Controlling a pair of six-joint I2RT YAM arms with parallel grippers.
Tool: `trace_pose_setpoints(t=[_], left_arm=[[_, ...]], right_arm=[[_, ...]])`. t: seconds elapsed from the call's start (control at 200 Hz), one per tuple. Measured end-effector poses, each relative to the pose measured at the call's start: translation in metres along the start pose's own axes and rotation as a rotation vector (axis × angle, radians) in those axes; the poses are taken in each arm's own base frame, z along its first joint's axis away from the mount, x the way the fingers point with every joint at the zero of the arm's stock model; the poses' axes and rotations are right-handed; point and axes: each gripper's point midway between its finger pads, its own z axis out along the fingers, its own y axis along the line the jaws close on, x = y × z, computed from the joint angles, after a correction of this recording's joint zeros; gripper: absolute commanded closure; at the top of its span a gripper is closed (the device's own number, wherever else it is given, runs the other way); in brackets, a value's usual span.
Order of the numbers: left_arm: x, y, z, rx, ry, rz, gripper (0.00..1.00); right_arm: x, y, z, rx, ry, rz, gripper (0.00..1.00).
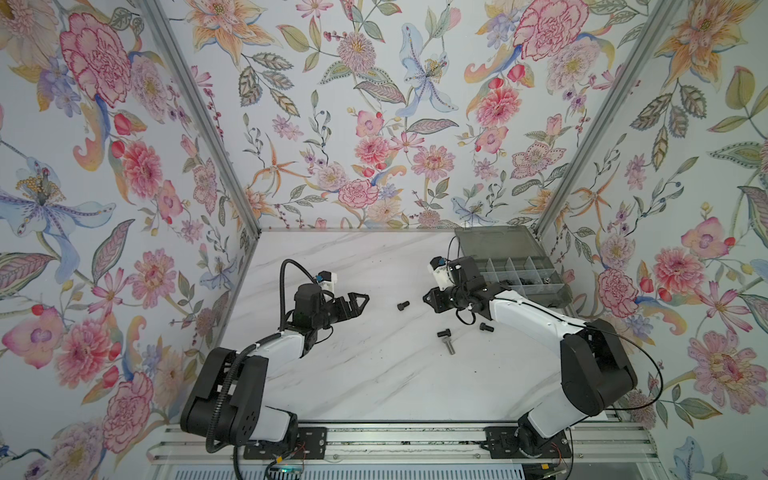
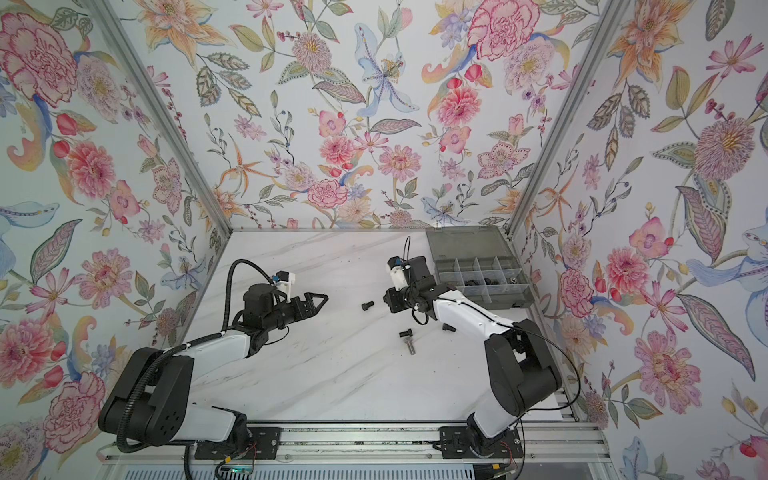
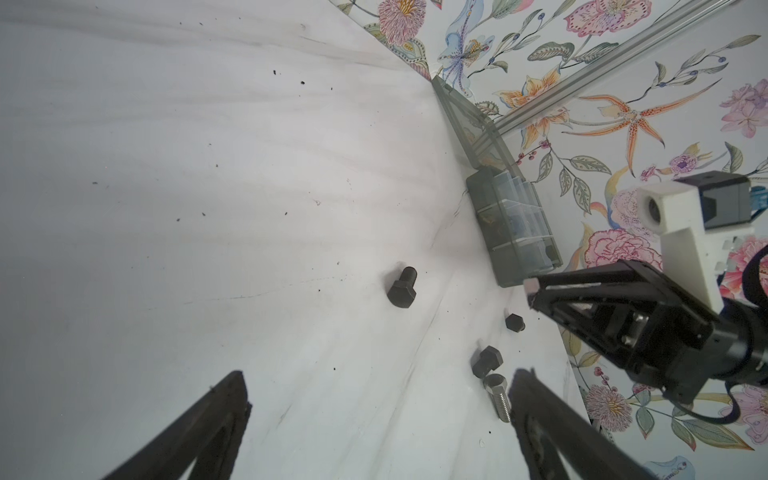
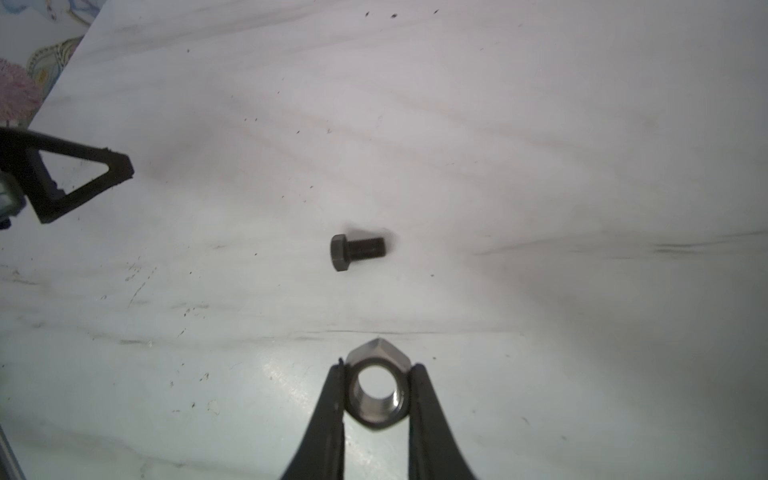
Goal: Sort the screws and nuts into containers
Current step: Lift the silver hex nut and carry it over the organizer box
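In the right wrist view my right gripper (image 4: 379, 369) is shut on a silver hex nut (image 4: 377, 386), held well above the marble table. A black screw (image 4: 358, 251) lies ahead of it. In both top views this screw (image 1: 402, 306) sits between my right gripper (image 1: 426, 298) and my open, empty left gripper (image 1: 364, 301). Another black screw (image 1: 443, 333) touches a silver screw (image 1: 449, 345), and a third black one (image 1: 486, 327) lies beside the right arm. The containers are cells of a smoky-grey organiser box (image 1: 552, 296) at the back right, with dark pieces in some.
The organiser's lid (image 1: 494, 243) lies open flat against the back wall. Floral walls close the table (image 1: 374, 386) on three sides, and a metal rail (image 1: 395, 440) runs along the front. The right forearm (image 1: 528, 316) passes just in front of the box.
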Motion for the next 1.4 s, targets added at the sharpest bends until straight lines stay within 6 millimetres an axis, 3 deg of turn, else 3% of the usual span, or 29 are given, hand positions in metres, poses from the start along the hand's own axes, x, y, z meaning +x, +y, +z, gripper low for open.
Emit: trace_pose_setpoints(t=[0.155, 0.42, 0.53, 0.701, 0.956, 1.201, 1.401], left_arm=[[-0.002, -0.001, 0.0, 0.005, -0.008, 0.004, 0.01], [-0.003, -0.002, 0.0, 0.008, -0.013, 0.007, 0.01], [-0.004, -0.003, -0.002, 0.007, -0.014, 0.008, 0.01], [-0.006, -0.007, -0.005, 0.004, -0.015, 0.012, 0.01], [-0.02, -0.015, -0.005, 0.005, -0.018, 0.021, 0.01], [-0.035, -0.026, -0.004, -0.006, -0.026, 0.04, 0.01], [-0.034, -0.034, 0.001, -0.009, -0.012, 0.052, 0.01]], right_arm=[[-0.022, -0.072, -0.029, 0.115, -0.064, 0.128, 1.0], [-0.064, -0.205, -0.097, 0.37, -0.215, 0.347, 1.0], [-0.062, -0.254, -0.111, 0.492, -0.214, 0.433, 1.0], [-0.044, -0.307, -0.117, 0.612, -0.175, 0.559, 1.0], [-0.008, -0.357, -0.119, 0.722, -0.114, 0.71, 1.0], [0.011, -0.377, -0.112, 0.777, -0.053, 0.743, 1.0], [0.024, -0.391, -0.113, 0.802, -0.031, 0.771, 1.0]])
